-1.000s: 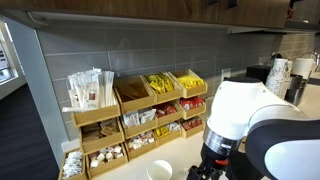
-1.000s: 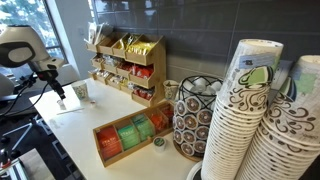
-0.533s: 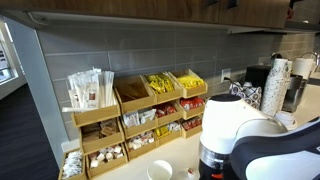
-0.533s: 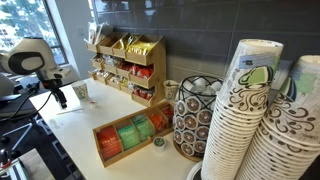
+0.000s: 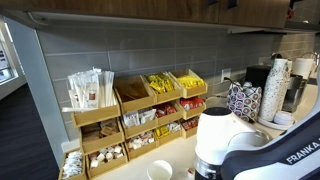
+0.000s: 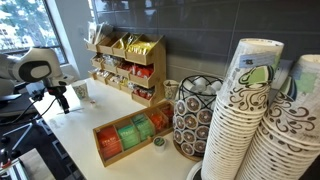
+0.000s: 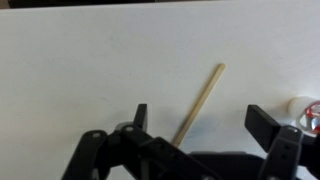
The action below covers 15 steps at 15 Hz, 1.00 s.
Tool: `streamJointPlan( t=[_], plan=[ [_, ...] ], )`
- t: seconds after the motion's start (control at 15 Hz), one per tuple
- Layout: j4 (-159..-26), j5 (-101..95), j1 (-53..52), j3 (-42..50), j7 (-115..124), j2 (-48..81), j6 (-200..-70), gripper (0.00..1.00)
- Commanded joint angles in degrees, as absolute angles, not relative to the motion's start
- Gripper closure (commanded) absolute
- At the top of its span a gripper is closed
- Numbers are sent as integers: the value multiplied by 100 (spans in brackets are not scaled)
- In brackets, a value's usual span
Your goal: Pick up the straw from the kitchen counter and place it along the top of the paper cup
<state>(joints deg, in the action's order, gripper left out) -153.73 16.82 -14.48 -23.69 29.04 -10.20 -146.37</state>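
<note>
In the wrist view a thin tan straw (image 7: 203, 97) lies slanted on the pale kitchen counter (image 7: 90, 55). My gripper (image 7: 205, 125) is open above it, with one black finger on each side of the straw's lower end and not touching it. A white round edge at the right border (image 7: 300, 106) may be a creamer tub. The small white paper cup stands on the counter in both exterior views (image 5: 160, 171) (image 6: 80, 92), close to my gripper (image 6: 60, 99). The straw is not visible in the exterior views.
A tiered wooden organizer of sachets and sticks (image 5: 140, 112) (image 6: 125, 60) stands against the grey tiled wall. A wooden tea box (image 6: 130, 137), a wire rack of coffee pods and tall stacks of dark-patterned cups (image 6: 245, 120) fill the counter further along.
The arm has dropped lower toward the counter in both exterior views, bringing the gripper down near the paper cup.
</note>
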Motion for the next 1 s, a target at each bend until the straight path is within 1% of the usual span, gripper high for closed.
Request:
streamJointPlan(
  t=[0.0, 0.07, 0.13, 0.2, 0.27, 0.33, 0.4, 0.53, 0.67, 0.87, 0.93],
  plan=[
    [-15335, 1517, -1541, -2332, 3254, -708, -14939, 0],
    [-15338, 1512, -1551, -2325, 3303, -667, -14982, 1],
    [-15342, 1496, -1558, -2319, 3347, -635, -15027, 11],
    [-15342, 1470, -1563, -2317, 3407, -594, -15075, 25],
    [-15344, 1450, -1570, -2311, 3445, -568, -15109, 29],
    [-15344, 1430, -1576, -2305, 3494, -546, -15125, 37],
    [-15342, 1407, -1579, -2299, 3529, -531, -15135, 47],
    [-15326, 1354, -1578, -2287, 3594, -525, -15134, 63],
    [-15325, 1314, -1577, -2277, 3635, -528, -15138, 77],
    [-15329, 1248, -1573, -2263, 3673, -590, -15112, 100],
    [-15336, 1229, -1567, -2255, 3682, -620, -15107, 100]
  ],
)
